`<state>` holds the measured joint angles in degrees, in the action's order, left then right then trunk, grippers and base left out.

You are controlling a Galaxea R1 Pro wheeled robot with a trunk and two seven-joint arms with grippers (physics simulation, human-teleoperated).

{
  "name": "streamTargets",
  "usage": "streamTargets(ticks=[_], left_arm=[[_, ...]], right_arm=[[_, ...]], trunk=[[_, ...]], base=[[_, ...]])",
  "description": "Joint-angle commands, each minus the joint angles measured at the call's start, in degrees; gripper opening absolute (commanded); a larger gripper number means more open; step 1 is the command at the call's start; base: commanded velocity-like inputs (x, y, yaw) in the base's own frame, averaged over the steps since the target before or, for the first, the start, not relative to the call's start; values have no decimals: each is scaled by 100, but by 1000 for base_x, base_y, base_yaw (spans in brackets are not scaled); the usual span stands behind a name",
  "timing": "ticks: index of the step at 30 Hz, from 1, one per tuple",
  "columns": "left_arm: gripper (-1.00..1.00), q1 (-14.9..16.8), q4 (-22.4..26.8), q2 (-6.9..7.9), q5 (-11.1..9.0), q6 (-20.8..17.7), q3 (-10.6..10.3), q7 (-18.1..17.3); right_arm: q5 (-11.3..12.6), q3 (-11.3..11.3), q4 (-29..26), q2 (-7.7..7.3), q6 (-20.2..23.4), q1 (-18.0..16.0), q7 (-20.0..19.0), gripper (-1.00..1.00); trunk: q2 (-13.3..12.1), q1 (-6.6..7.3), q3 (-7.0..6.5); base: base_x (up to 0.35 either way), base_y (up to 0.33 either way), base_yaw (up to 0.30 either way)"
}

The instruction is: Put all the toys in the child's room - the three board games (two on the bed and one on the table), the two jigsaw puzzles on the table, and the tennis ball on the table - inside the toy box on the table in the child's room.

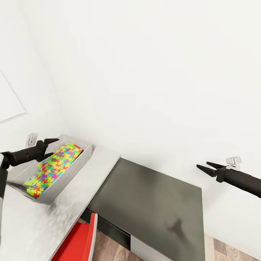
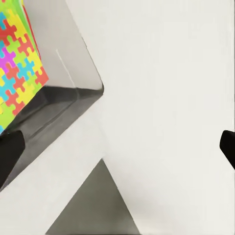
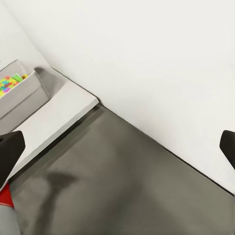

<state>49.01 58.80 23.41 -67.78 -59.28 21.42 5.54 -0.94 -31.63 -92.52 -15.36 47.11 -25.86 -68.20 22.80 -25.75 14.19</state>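
Note:
The toy box (image 1: 74,165), a light-grey bin, stands on the table's pale top (image 1: 54,221) against the wall. Bright jigsaw puzzles (image 1: 54,165) lie in it, overlapping and tilted. My left gripper (image 1: 50,148) hangs open over the box's far end, just above the puzzles and holding nothing. In the left wrist view a puzzle (image 2: 17,63) leans against the box wall (image 2: 68,58). My right gripper (image 1: 206,167) is open and empty, in the air over the far right of the dark lower section (image 1: 152,195). The board games and the tennis ball are hidden or out of view.
A red chair (image 1: 78,243) stands tucked at the table's front edge, below the box. White walls close in behind the table and on the left. Wood floor (image 1: 224,253) shows at the lower right. The right wrist view looks across the dark section (image 3: 122,181) toward the toy box (image 3: 19,95).

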Motion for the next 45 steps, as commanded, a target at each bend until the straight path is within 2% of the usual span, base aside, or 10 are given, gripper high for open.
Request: streamTargets(ticks=[1, 3, 19, 26, 36, 38, 39, 42, 43, 45], left_arm=[[100, -35, 71, 0, -108, -32, 6, 62], [100, -189, 333, 2, -282, -63, 3, 71], [100, -406, 980, -123, -374, -72, 2, 11], [100, -480, 1085, -173, -679, -72, -8, 9], [100, -1039, 1948, -307, -784, -72, -48, 41], [100, -1203, 2303, -358, -778, -72, -209, 71], [100, -1362, 2730, -426, -830, -72, -759, 125], [100, -1490, 2922, -516, -1065, -66, -1016, 162], [100, -1588, 3044, -597, -1237, -60, -1118, 211], [100, -1678, 3150, -659, -1363, -56, -1186, 283]], right_arm=[[-11, -5, -3, -1, 47, -7, -32, 100], [-11, 8, -3, 1, 45, -1, -35, 100], [-19, 14, -3, 9, 54, 2, 17, 100], [-31, 16, -3, 13, 52, 2, 26, 100], [-37, 48, -3, 15, 51, 2, 29, 100], [-37, 100, -3, 16, 52, 2, 28, 100], [-39, 179, -3, 16, 57, 2, 30, 100], [-41, 207, -3, 14, 59, 2, 33, 100], [-41, 218, -3, 14, 60, 2, 34, 100], [-41, 224, -3, 15, 62, 2, 33, 100]], trunk=[[11, -3, 11], [11, -3, 11], [11, -3, -62], [11, -3, -127], [11, -3, -220], [11, -3, -239], [11, -3, -248], [11, -3, -277], [11, -3, -286], [11, -3, -305]], base=[[0, 0, 0], [-100, 0, 0], [-204, 0, 0], [-15, 0, 0], [-1, 0, 0], [0, 0, 0], [0, 0, 0], [0, 0, 0], [0, 0, 0], [0, 0, 0]])
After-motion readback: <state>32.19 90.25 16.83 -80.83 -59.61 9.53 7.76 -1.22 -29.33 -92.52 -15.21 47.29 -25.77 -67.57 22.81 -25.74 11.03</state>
